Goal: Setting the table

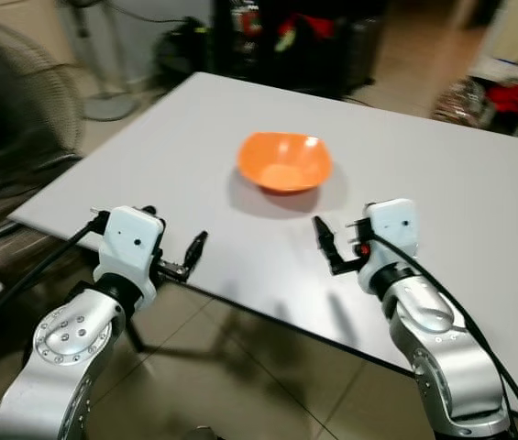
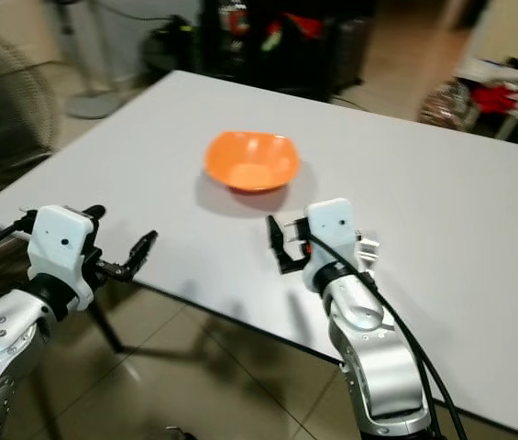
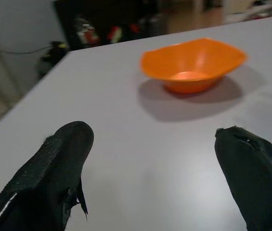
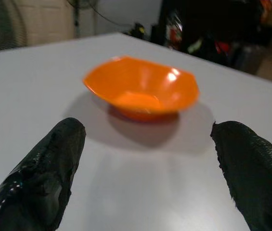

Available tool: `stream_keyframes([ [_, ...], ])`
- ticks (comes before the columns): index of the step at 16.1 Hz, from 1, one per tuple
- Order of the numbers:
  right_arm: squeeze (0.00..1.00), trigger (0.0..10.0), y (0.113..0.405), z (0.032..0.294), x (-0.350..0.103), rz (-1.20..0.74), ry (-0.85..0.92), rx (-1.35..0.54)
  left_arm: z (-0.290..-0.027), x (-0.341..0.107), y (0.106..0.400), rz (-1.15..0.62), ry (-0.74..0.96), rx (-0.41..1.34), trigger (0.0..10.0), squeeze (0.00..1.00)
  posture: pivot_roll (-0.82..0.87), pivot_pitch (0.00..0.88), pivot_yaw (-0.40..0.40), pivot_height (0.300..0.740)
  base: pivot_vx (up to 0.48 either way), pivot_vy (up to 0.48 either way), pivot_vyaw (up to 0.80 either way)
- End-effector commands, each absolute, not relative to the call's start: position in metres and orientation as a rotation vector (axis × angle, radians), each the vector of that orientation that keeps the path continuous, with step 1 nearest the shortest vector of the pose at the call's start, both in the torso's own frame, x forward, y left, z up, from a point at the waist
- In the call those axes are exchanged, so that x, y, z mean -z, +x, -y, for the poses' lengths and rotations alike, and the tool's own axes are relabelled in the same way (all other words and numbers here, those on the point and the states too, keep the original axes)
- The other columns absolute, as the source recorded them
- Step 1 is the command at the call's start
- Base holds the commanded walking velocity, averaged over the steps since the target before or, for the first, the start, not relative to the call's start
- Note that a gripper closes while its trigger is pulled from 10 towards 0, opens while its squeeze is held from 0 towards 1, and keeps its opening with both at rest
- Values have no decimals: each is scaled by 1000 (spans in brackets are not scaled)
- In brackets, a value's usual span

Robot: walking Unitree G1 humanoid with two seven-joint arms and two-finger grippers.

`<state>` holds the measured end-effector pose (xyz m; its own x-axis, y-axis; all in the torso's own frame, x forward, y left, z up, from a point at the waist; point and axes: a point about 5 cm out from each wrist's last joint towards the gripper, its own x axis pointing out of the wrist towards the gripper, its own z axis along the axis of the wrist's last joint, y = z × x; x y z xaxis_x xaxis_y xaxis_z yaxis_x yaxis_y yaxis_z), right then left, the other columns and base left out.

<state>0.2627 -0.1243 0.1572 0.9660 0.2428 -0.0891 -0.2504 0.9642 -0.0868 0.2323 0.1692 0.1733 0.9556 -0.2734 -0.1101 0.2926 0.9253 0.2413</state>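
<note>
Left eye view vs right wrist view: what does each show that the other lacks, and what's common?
Left eye view adds both arms, left gripper and right gripper at the table edge, plus floor and a fan. Right wrist view adds a close look past the right gripper's open fingers into the bowl. Shared: the orange bowl upright on the white table, dark clutter behind.
</note>
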Motion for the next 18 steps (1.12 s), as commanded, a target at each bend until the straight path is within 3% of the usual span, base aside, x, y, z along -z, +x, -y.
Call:
stream_keyframes([
  [1, 1000, 10000, 263, 125, -164, -44, -87, -255, -171, -172, 232, -80, 262, 265, 10000, 0, 7, 0, -2, 740, 0, 0, 800],
  [11, 1000, 10000, 263, 131, -158, -10, 4, -187, -166, -174, 239, -55, 235, 165, 10000, 0, 3, 2, 4, 740, 0, 0, 800],
  [18, 1000, 10000, 266, 129, -153, -31, 79, -180, -168, -177, 242, -48, 237, 150, 10000, 0, 15, 0, 3, 740, 0, 269, 0],
])
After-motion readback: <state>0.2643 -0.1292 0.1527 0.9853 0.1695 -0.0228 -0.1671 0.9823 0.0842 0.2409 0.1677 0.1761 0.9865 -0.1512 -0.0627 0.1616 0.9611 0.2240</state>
